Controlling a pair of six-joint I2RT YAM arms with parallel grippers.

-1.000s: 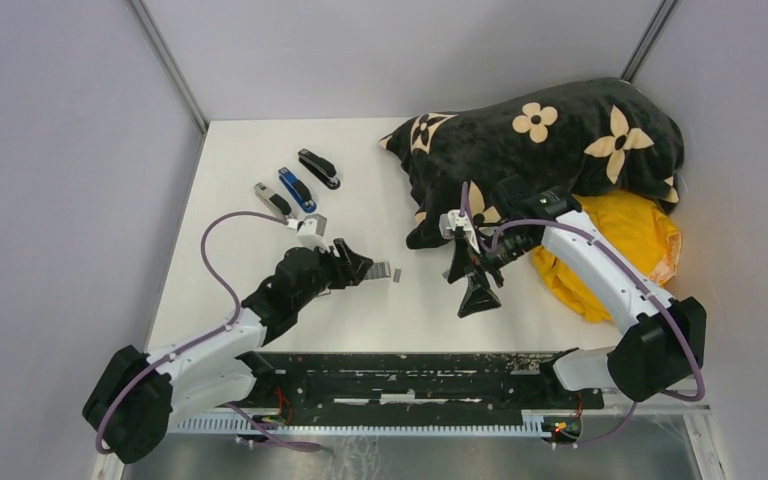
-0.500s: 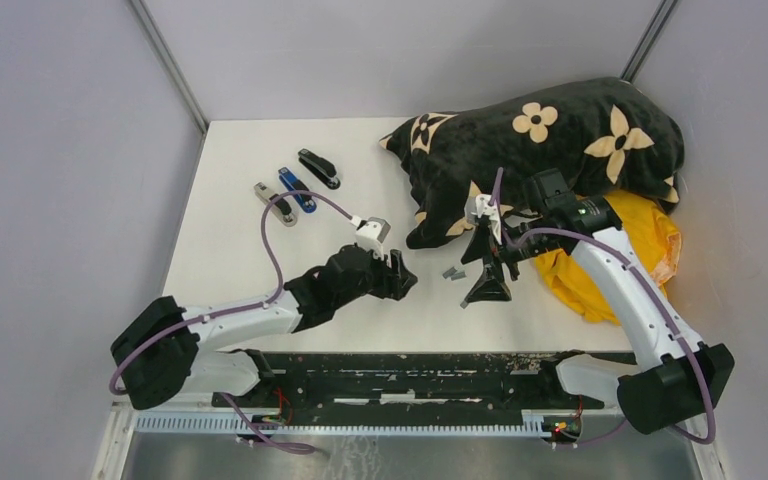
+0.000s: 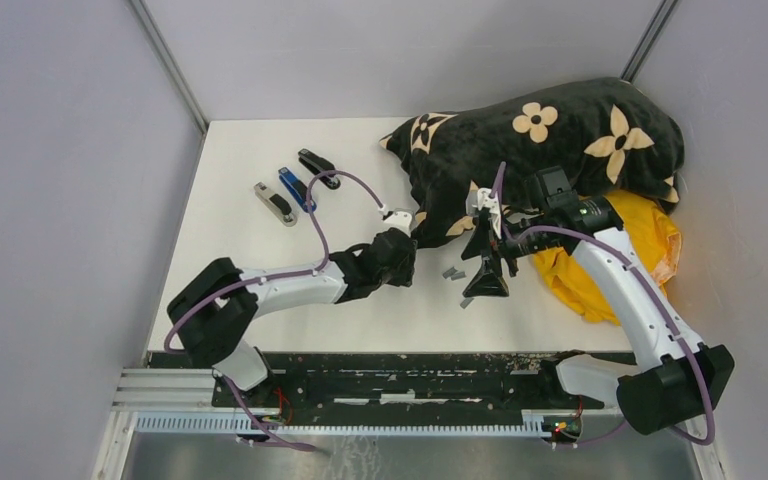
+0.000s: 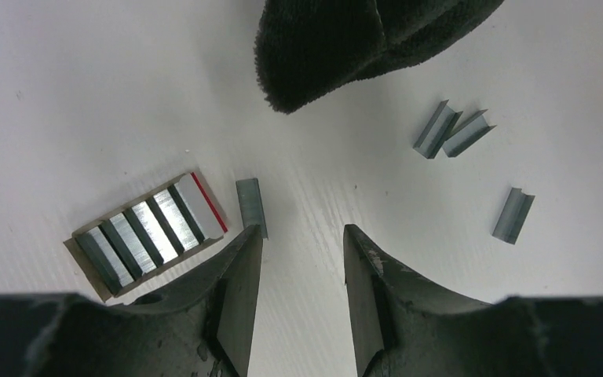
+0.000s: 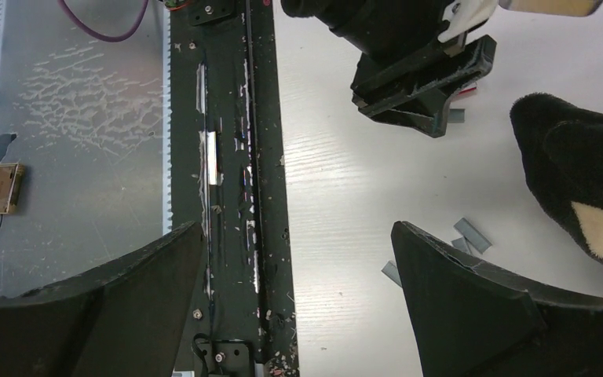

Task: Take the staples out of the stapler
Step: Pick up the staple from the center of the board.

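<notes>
Hovering by the black blanket's (image 3: pixel 560 130) lower-left corner, left gripper (image 3: pixel 400 262) and right gripper (image 3: pixel 484 280) flank loose staples (image 3: pixel 452 272); three staplers (image 3: pixel 297 188) lie well left of the blanket.
Left wrist: jaws apart, nothing between them. One strip (image 4: pixel 251 206) lies by a fingertip, and a box (image 4: pixel 149 232) beside it seems to hold more.
Right wrist: jaws spread wide, empty, with staples beside the blanket.
</notes>
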